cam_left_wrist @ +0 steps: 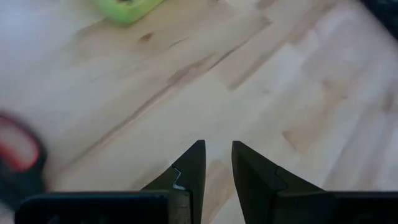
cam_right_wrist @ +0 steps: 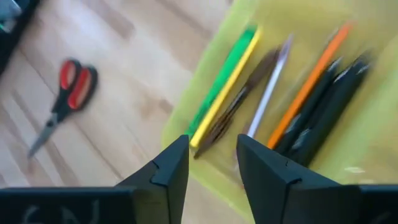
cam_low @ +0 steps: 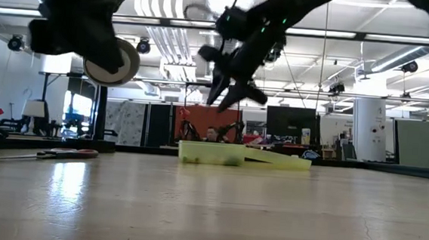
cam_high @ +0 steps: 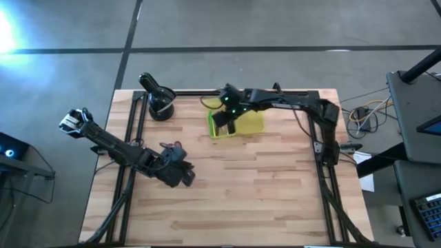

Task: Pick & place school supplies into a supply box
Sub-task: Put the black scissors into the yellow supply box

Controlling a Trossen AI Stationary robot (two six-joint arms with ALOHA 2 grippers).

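The yellow supply box point(cam_high: 241, 125) lies open on the far middle of the table. In the right wrist view, several pens point(cam_right_wrist: 273, 93) lie side by side in one of its halves point(cam_right_wrist: 211, 155): green, yellow, brown, pale, orange and black. My right gripper point(cam_high: 224, 121) hangs open above the box's left half, clear of it in the low view point(cam_low: 228, 87). The red-handled scissors point(cam_high: 173, 146) lie flat on the wood left of the box point(cam_right_wrist: 68, 93). My left gripper point(cam_high: 182, 173) hovers open, with a narrow gap, just nearer than the scissors point(cam_left_wrist: 217, 165).
A black desk lamp point(cam_high: 160, 103) stands at the far left corner of the table. A black frame rail point(cam_high: 131, 131) runs along the left, far and right edges. Bare wood point(cam_high: 262, 193) spreads over the near and right parts of the table.
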